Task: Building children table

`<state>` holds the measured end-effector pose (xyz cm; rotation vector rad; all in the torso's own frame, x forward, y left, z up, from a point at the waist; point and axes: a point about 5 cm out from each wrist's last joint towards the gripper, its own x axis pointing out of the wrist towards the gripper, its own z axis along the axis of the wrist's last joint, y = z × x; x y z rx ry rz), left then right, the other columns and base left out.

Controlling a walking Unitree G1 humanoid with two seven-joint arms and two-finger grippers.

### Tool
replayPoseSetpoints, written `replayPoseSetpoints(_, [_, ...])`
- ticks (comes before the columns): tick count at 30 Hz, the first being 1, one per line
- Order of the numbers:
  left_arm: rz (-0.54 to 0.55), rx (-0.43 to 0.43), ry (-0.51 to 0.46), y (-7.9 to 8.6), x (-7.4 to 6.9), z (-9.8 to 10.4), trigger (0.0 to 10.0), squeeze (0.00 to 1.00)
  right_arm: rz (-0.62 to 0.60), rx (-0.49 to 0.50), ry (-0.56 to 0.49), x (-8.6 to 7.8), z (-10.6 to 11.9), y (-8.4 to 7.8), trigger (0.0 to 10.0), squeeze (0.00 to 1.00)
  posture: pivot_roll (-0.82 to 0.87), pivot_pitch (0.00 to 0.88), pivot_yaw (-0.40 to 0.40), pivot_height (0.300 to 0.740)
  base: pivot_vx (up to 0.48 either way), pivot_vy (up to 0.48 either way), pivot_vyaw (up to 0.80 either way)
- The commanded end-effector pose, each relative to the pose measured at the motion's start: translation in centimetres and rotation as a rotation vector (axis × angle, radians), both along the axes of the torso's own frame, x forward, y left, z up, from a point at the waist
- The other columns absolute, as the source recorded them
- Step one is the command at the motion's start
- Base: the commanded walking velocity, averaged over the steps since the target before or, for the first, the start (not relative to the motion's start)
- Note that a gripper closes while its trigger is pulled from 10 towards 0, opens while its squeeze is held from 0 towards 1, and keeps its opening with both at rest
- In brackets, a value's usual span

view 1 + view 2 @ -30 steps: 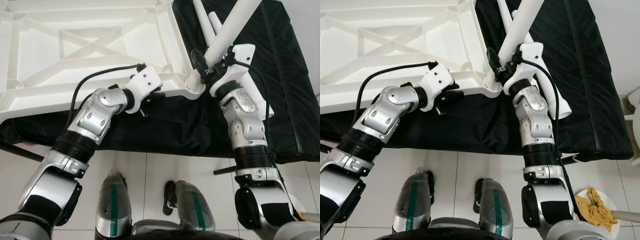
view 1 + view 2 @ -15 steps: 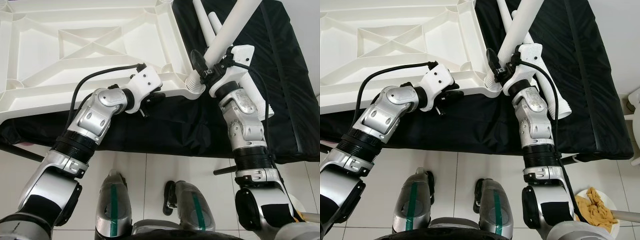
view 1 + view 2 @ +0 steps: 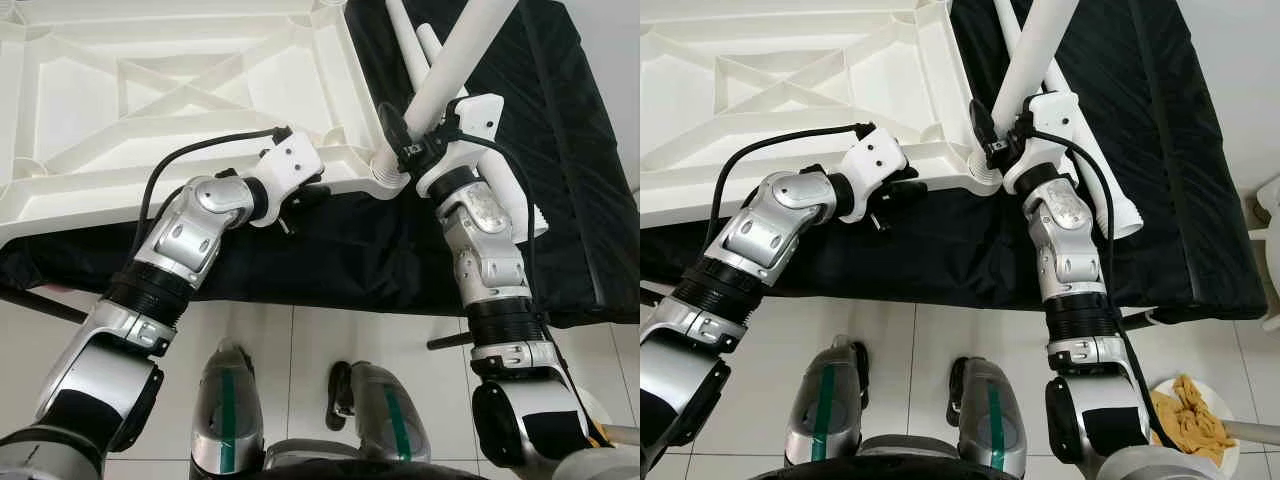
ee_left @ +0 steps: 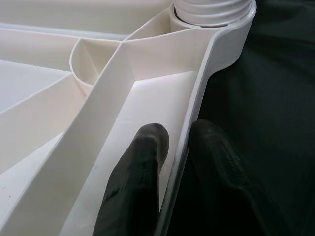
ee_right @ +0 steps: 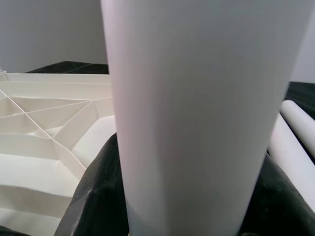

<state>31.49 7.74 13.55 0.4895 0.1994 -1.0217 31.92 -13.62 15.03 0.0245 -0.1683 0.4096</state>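
The upturned white tabletop (image 3: 180, 90) lies on a black cloth (image 3: 560, 150), its far edge cut off. My wrist view shows what my head views hide: my left gripper (image 4: 172, 162) pinches the tabletop's near rim. My right gripper (image 3: 420, 140) clamps a white leg (image 3: 455, 65) tilted into the corner socket (image 3: 388, 178).

An upside-down white plastic tabletop (image 3: 170, 90) lies ribs-up on a black-covered counter (image 3: 580, 170). The left claw (image 3: 305, 200) sits at its near rim. The right claw (image 3: 405, 150) is clamped around a white table leg (image 3: 455, 65), whose lower end meets the corner socket (image 3: 385, 180). Two spare legs (image 3: 415, 45) lie behind.
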Motion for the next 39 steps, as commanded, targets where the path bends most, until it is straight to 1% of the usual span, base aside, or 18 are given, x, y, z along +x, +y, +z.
replayPoseSetpoints(1, [-0.001, -0.028, -0.113, 0.1, 0.6, 2.7, 10.0, 0.00, -0.016, -0.071, 0.199, -1.1, -4.7, -1.0, 10.0, 0.00, 0.07, 0.072, -0.050, 0.740, 0.000, 0.000, 0.00])
replayPoseSetpoints(3, [-0.002, -0.028, -0.115, 0.1, 0.7, 2.8, 10.0, 0.00, 0.046, -0.079, 0.159, -1.6, -4.5, -0.3, 10.0, 0.00, 0.07, 0.073, -0.047, 0.740, 0.000, 0.000, 0.00])
replayPoseSetpoints(9, [-0.003, -0.029, -0.117, 0.0, 0.7, 2.9, 10.0, 0.00, 0.059, -0.072, 0.157, -1.7, -4.5, -0.1, 10.0, 0.00, 0.07, 0.077, -0.047, 0.740, 0.000, 0.000, 0.00])
replayPoseSetpoints(15, [-0.003, -0.029, -0.118, 0.1, 0.7, 2.9, 10.0, 0.00, 0.014, -0.068, 0.157, -1.0, -4.2, -0.4, 10.0, 0.00, 0.07, 0.079, -0.046, 0.740, 0.000, 0.000, 0.00])
replayPoseSetpoints(20, [-0.002, -0.028, -0.120, 0.1, 0.7, 2.9, 10.0, 0.00, 0.008, -0.063, 0.156, -0.6, -3.8, -0.4, 10.0, 0.00, 0.07, 0.080, -0.044, 0.740, 0.000, 0.000, 0.00])
replayPoseSetpoints(22, [-0.002, -0.028, -0.122, 0.1, 0.7, 3.0, 10.0, 0.00, 0.004, -0.065, 0.170, 0.1, -3.2, -0.4, 10.0, 0.00, 0.07, 0.080, -0.042, 0.740, 0.000, 0.000, 0.00])
replayPoseSetpoints(29, [-0.005, -0.027, -0.128, 0.1, 0.7, 3.2, 10.0, 0.00, 0.007, -0.066, 0.184, 1.2, -2.3, -0.7, 10.0, 0.00, 0.07, 0.081, -0.045, 0.740, 0.000, 0.000, 0.00])
replayPoseSetpoints(39, [-0.003, -0.030, -0.128, 0.2, 0.7, 3.1, 10.0, 0.00, 0.000, -0.058, 0.166, 1.7, -1.7, -0.6, 10.0, 0.00, 0.08, 0.082, -0.048, 0.740, 0.000, 0.000, 0.00])
